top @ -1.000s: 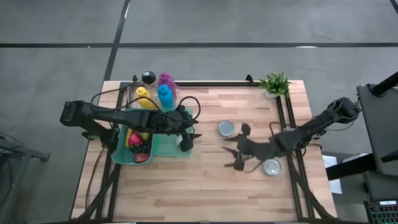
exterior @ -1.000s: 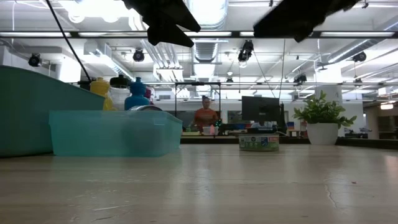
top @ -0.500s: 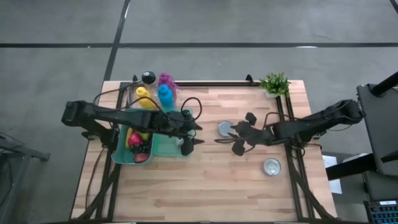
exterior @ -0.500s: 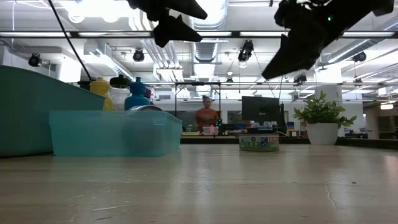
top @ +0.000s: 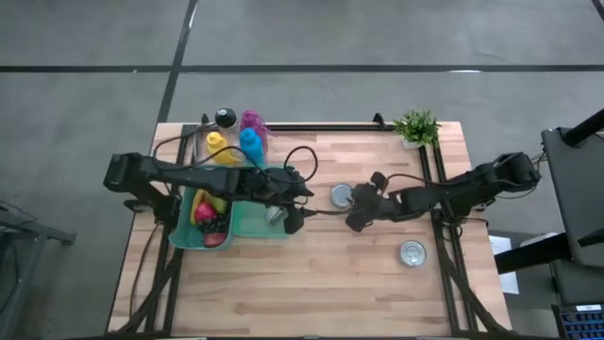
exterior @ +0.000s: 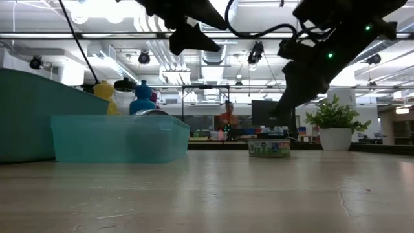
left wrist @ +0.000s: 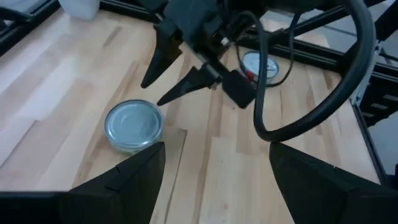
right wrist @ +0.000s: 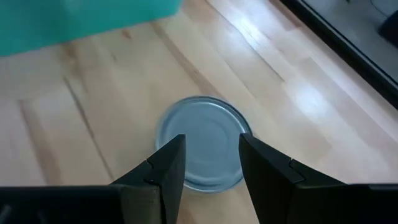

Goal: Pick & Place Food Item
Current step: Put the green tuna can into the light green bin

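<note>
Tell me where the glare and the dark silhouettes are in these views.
Low view: bright ceiling lights turn both arms into black silhouettes. Right wrist view: pale glare streaks on the table beyond the can. High view: even light, soft shadows.

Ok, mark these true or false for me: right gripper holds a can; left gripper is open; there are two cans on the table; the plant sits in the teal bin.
1. The right gripper holds a can: false. It hovers over the can near the table's middle, nothing between its fingers.
2. The left gripper is open: true.
3. Two cans stand on the table: true, with the second can near the right edge.
4. The plant sits in the teal bin: false. It stands at the table's far right corner.
</note>
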`<move>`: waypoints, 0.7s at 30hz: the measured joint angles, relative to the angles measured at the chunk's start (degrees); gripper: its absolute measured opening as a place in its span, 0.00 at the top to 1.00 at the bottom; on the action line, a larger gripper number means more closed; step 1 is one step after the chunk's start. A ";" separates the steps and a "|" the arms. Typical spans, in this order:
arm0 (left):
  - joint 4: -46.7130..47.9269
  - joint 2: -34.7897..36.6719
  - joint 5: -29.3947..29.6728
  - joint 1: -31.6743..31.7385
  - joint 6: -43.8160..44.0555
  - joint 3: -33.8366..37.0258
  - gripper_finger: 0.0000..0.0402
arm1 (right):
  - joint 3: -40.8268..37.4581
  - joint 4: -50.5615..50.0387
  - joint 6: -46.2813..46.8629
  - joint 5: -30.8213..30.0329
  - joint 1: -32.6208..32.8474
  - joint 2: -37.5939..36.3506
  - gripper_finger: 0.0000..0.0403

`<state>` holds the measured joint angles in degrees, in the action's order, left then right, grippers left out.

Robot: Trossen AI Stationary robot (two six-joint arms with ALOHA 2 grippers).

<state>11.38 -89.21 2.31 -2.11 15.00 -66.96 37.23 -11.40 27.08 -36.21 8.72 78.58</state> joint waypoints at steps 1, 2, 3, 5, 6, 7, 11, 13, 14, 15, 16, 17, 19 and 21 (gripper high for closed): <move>-0.10 0.00 0.00 0.17 0.01 0.00 0.26 | -0.06 -0.01 0.00 0.00 -0.36 0.35 0.64; -0.62 0.00 0.00 0.39 0.16 0.02 0.26 | -0.07 -0.03 -0.03 0.00 -0.81 0.68 0.64; -1.17 0.00 0.00 0.64 0.38 0.11 0.26 | -0.07 0.00 -0.02 0.02 -1.23 1.02 0.64; -1.38 -0.48 0.00 1.17 1.22 0.50 0.26 | -0.30 -0.19 -0.01 0.04 -2.06 1.40 0.64; -1.59 -0.95 0.02 1.40 1.34 0.50 0.26 | -0.31 -0.10 -0.01 0.02 -2.39 1.61 0.64; -1.43 -1.65 0.02 1.54 1.43 0.50 0.26 | -0.31 -0.02 -0.02 0.04 -2.67 1.80 0.64; -3.73 -5.79 -1.92 2.40 1.74 0.11 0.26 | -0.50 0.00 -0.03 0.25 -3.20 2.17 0.64; -6.36 -7.58 -3.38 2.95 1.79 0.11 0.26 | -0.56 0.17 -0.03 0.26 -3.17 2.12 0.64; -6.77 -8.13 -3.43 3.21 1.79 0.11 0.26 | -0.63 0.07 -0.03 0.28 -3.15 2.04 0.64; -7.42 -8.40 -3.43 3.55 1.78 0.12 0.26 | -0.66 0.07 -0.03 0.28 -3.15 2.02 0.64; -8.07 -8.53 -3.42 3.95 1.73 0.05 0.26 | -0.69 0.21 -0.03 0.28 -3.15 1.99 0.64; -8.23 -8.55 -3.43 4.36 1.73 -0.07 0.26 | -0.82 0.11 -0.06 0.29 -3.16 1.88 0.64; -8.00 -8.55 -3.43 5.34 1.73 -0.03 0.26 | -0.91 0.11 -0.08 0.28 -3.18 1.84 0.64; -7.01 -8.55 -3.43 6.28 1.73 0.22 0.26 | -1.11 0.01 -0.08 0.28 -3.18 1.84 0.64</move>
<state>4.37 -97.76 -1.12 4.17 16.73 -66.74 36.13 -11.39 27.00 -35.92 5.54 80.42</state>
